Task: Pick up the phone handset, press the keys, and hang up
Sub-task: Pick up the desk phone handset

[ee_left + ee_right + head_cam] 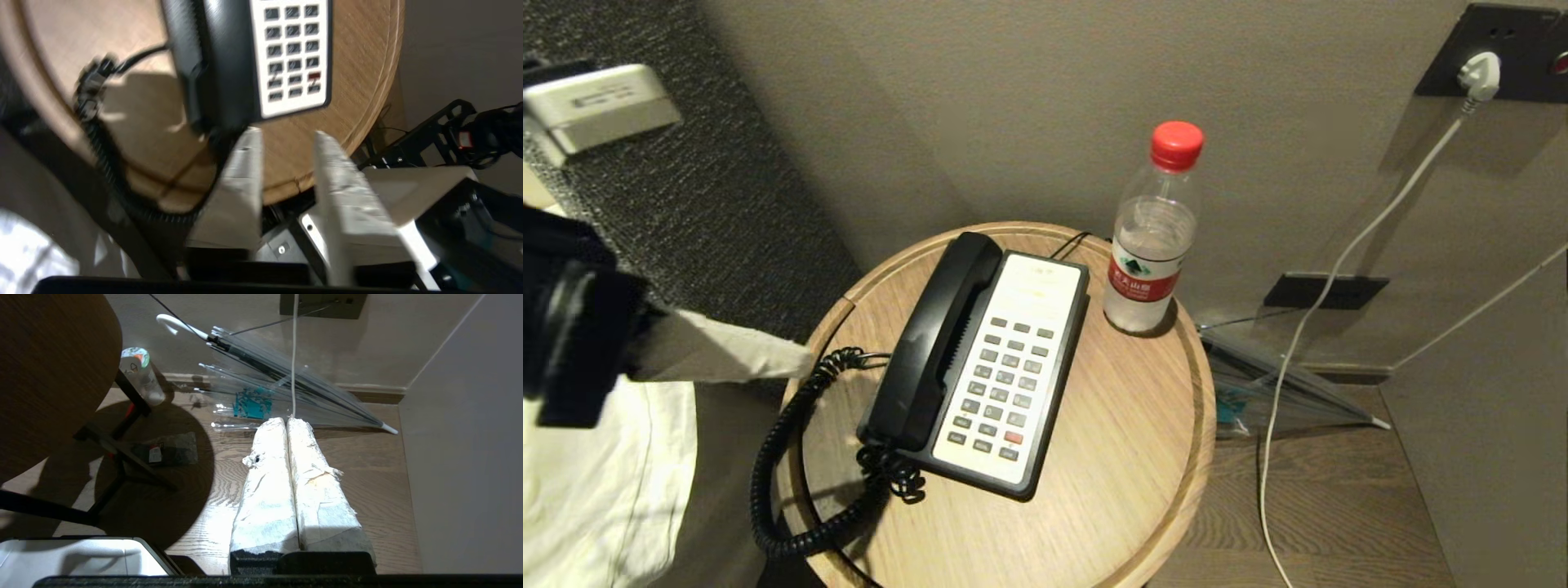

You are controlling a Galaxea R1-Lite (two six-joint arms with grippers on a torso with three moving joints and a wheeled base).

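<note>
Left gripper [805, 359]: I see it at the left rim of the counter [1127, 457], tips just beside the coiled cord [784, 457]. In the left wrist view its jaws stand apart with a narrow gap and nothing between them, pointing at the near end of the phone.
Coiled cord: I see it loop off the counter's left edge and curl back to the near end of the handset.
Phone handset [935, 339]: it lies in its cradle along the left side of the phone base [1013, 367], untouched.
Phone base: it sits near the counter's middle, keypad [1005, 380] face up.
Water bottle [1152, 233]: upright with a red cap, at the far right of the counter, just beside the base's far corner.
Right gripper [287, 420]: it hangs over the wooden floor [380, 498] beside the counter, jaws pressed together, empty, with a clear umbrella [286, 388] lying beyond.
</note>
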